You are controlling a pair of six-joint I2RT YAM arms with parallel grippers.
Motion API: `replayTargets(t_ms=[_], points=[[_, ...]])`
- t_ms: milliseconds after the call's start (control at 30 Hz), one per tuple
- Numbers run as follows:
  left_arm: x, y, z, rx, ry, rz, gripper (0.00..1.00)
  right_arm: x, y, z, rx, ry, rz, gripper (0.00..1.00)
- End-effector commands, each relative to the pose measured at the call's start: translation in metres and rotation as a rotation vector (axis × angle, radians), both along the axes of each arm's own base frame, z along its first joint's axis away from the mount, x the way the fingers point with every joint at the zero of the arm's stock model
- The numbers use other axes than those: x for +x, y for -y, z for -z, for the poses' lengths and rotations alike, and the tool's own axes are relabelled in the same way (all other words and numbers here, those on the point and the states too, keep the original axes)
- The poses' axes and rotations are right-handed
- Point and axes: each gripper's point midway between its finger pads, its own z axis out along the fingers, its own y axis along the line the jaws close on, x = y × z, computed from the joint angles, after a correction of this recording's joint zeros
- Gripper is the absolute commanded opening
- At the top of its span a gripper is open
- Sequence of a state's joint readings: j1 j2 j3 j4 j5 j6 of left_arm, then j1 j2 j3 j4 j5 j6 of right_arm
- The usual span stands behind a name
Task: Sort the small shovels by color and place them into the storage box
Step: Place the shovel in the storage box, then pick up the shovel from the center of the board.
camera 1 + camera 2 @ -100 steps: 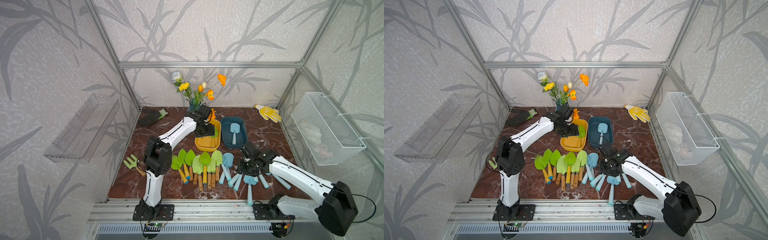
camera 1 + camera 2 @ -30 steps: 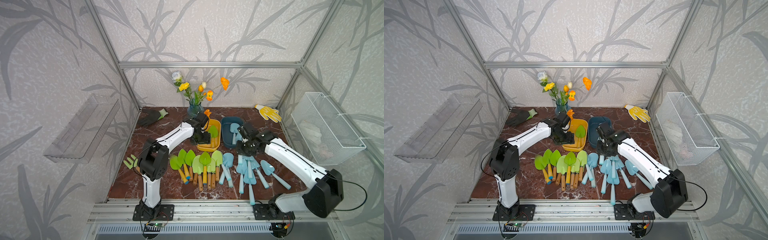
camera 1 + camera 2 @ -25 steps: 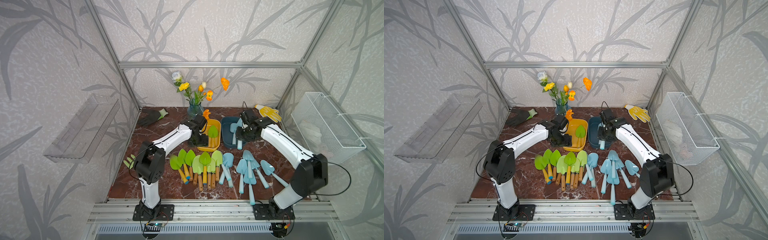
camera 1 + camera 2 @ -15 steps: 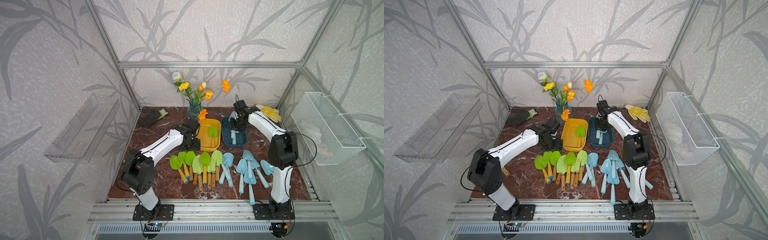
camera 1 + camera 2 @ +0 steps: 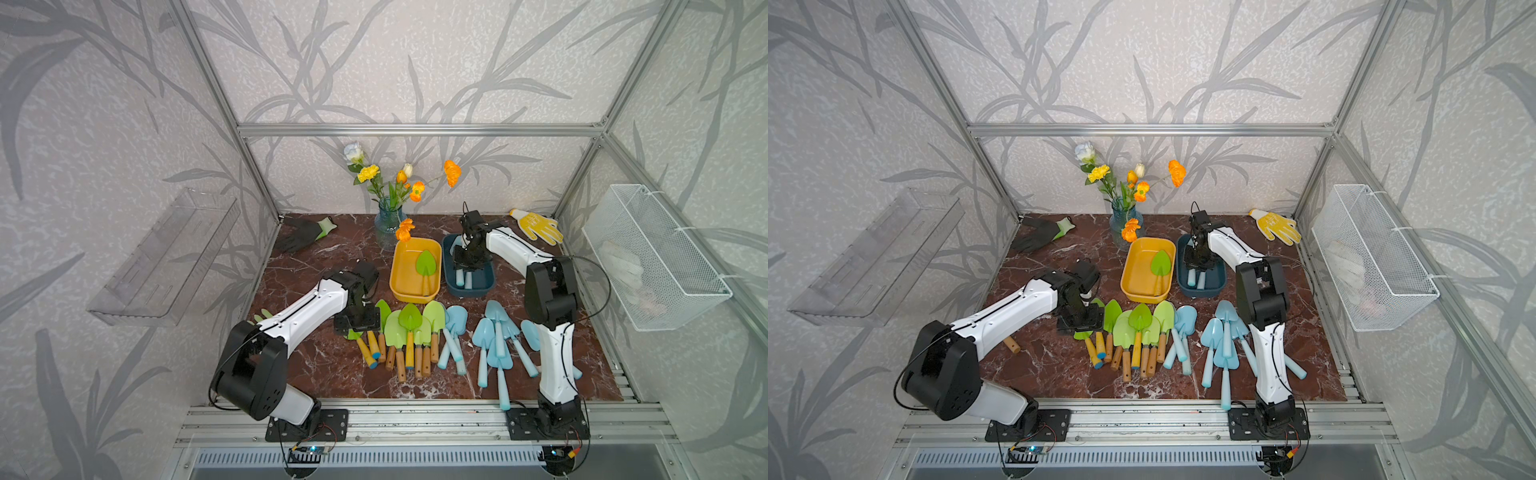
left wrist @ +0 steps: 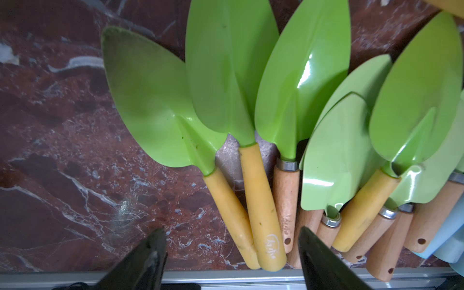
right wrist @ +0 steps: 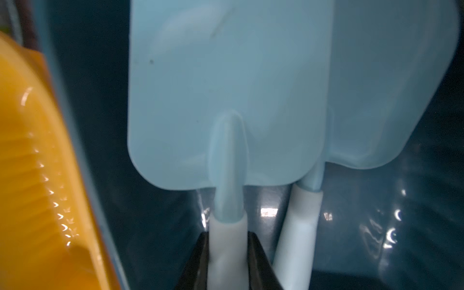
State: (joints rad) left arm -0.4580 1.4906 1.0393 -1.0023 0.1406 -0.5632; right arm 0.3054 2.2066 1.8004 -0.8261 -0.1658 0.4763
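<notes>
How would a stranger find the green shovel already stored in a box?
Behind the shovels on the brown marble table stands a yellow plastic box beside a dark blue one. The yellow box holds one lime-green shovel, the only green one off the table.

Grey leaf-print walls (image 5: 415, 62) around a red-brown marble tabletop (image 5: 328, 374).

The pale walls, patterned with darker leaf shapes, close the space on three sides behind a silver metal frame (image 5: 415, 129) whose crossbar runs along 12 o'clock. The tabletop is dark with white veins. At 9 o'clock a clear plastic shelf (image 5: 162, 266) hangs on the wall; at 3 o'clock, a white wire basket (image 5: 660, 257). A blue glass vase (image 5: 388, 226) of yellow, orange and white flowers stands at 12 o'clock, with a dark glove (image 5: 307, 232) at 11 and a yellow glove (image 5: 538, 226) at 1. A grooved metal rail (image 5: 415, 419) edges 6 o'clock. The light is soft and even.
</notes>
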Motion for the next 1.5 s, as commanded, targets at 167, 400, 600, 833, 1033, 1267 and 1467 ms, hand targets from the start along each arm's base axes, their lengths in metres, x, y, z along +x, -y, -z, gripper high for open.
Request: replayTargets(t_ms=[167, 400, 600, 833, 1033, 1267, 1467], points=[[-0.008, 0.005, 0.006, -0.032, -0.046, -0.034, 0.82, -0.004, 0.007, 0.018, -0.015, -0.019, -0.005, 0.25], [-0.006, 0.007, 0.01, -0.032, -0.054, -0.045, 0.82, -0.003, 0.007, 0.013, -0.014, -0.011, -0.01, 0.42], [-0.007, 0.009, 0.012, -0.038, -0.061, -0.056, 0.81, -0.001, 0.011, -0.013, -0.026, 0.054, -0.019, 0.44], [-0.009, 0.014, 0.019, -0.041, -0.082, -0.065, 0.74, -0.007, 0.013, -0.034, -0.018, 0.098, -0.026, 0.44], [-0.006, 0.014, 0.03, -0.019, -0.106, -0.07, 0.66, -0.017, 0.015, -0.025, -0.018, 0.068, -0.033, 0.44], [-0.012, 0.008, 0.045, 0.045, -0.183, -0.067, 0.55, -0.023, 0.016, -0.019, -0.013, 0.058, -0.03, 0.44], [-0.011, 0.007, 0.05, 0.068, -0.212, -0.047, 0.38, -0.031, 0.016, -0.009, -0.001, 0.042, -0.018, 0.44]])
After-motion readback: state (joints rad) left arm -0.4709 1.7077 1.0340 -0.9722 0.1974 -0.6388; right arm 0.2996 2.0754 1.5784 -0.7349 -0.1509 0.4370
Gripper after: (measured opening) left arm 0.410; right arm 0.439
